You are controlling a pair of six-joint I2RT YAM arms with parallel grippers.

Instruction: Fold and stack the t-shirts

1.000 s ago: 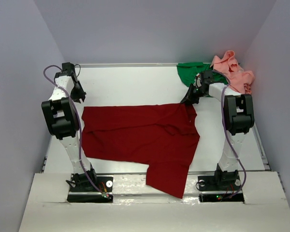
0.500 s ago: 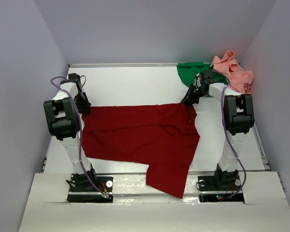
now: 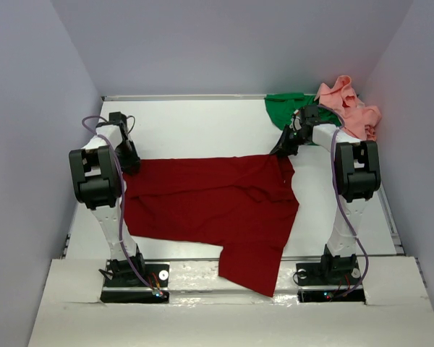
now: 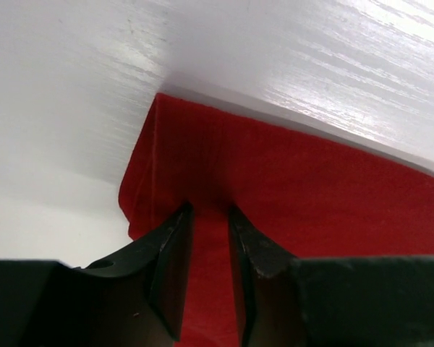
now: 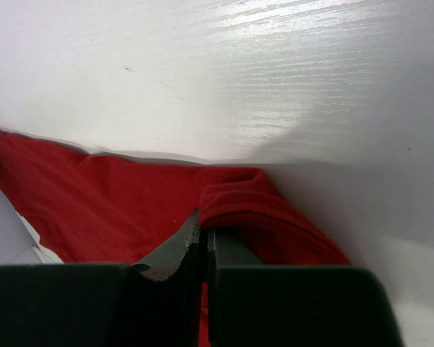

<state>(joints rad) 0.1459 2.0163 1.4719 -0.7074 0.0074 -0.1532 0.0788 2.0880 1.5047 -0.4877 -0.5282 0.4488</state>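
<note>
right hand (image 5: 205,233) pinches dark red t-shirt (image 5: 123,199) corner

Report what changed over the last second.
The left gripper moved right and nearer, onto the far left corner of the dark red t-shirt, jaws apart. The right gripper stayed shut on its far right corner; the green t-shirt and pink t-shirt stayed put.

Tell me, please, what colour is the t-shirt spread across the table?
Dark red cloth t-shirt; clearest in the top external view.
</note>
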